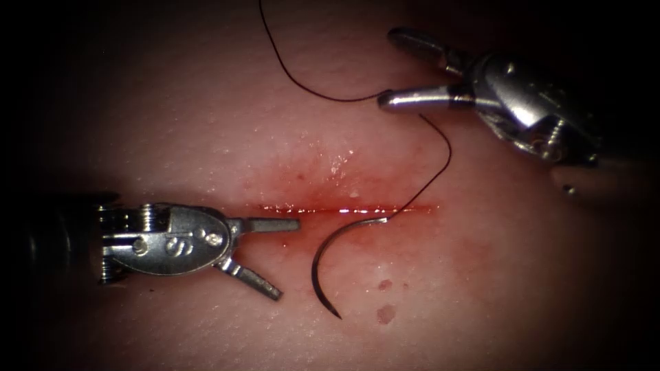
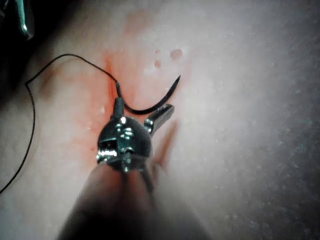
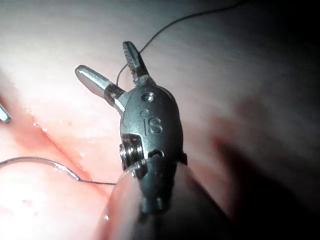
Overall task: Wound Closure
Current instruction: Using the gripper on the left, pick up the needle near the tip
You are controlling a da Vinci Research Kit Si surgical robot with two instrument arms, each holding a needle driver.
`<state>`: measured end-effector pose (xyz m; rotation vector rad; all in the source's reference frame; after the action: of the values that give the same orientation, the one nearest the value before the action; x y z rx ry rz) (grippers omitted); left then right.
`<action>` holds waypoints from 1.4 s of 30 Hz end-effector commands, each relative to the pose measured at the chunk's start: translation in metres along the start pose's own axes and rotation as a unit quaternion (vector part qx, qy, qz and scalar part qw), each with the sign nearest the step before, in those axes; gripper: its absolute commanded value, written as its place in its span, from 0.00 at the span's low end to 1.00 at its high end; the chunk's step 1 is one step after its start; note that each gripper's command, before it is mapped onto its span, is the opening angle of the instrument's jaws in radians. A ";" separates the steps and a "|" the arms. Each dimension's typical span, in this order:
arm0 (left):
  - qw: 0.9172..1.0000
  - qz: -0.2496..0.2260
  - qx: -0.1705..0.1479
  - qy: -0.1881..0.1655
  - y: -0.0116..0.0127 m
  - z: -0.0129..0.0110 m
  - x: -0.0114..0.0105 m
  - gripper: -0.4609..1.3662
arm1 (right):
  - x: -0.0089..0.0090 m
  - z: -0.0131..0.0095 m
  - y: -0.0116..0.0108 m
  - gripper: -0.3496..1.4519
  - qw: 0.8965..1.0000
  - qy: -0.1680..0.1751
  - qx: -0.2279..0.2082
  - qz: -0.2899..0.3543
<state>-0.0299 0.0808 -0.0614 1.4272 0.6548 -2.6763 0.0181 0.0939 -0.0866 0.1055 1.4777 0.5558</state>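
The cut (image 1: pixel 344 209) runs across the tissue (image 1: pixel 206 124), wet with red fluid. The curved needle (image 1: pixel 323 257) lies free on the tissue just on the near side of the cut, toward its right half. Its thread end sits at the cut and its tip (image 1: pixel 339 315) points away from it. The dark thread (image 1: pixel 447 154) rises from the needle, passes the right tool's lower jaw and runs off at the far edge. My left tool (image 1: pixel 286 257) stands open just left of the needle, holding nothing. My right tool (image 1: pixel 388 67) is open beyond the cut, holding nothing. The wrist views show the needle (image 2: pixel 150 106), the left tool (image 2: pixel 144 104) and the right tool (image 3: pixel 103 58).
Two small red spots (image 1: pixel 385 312) mark the tissue near the needle's tip. The thread (image 3: pixel 150 42) runs in between the right tool's open jaws. No loose loop of thread (image 2: pixel 32 115) lies on the tissue beside the left tool.
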 end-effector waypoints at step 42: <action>0.982 0.029 -0.152 -0.113 -0.0004 0.0080 -0.0014 0.55 | 0.0001 -0.0002 0.0001 0.82 1.000 0.000 0.003 0.001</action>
<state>-0.0355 0.0778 -0.0563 1.0340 0.9336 -2.5078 0.0178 0.0940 -0.0867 0.1089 1.4780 0.5554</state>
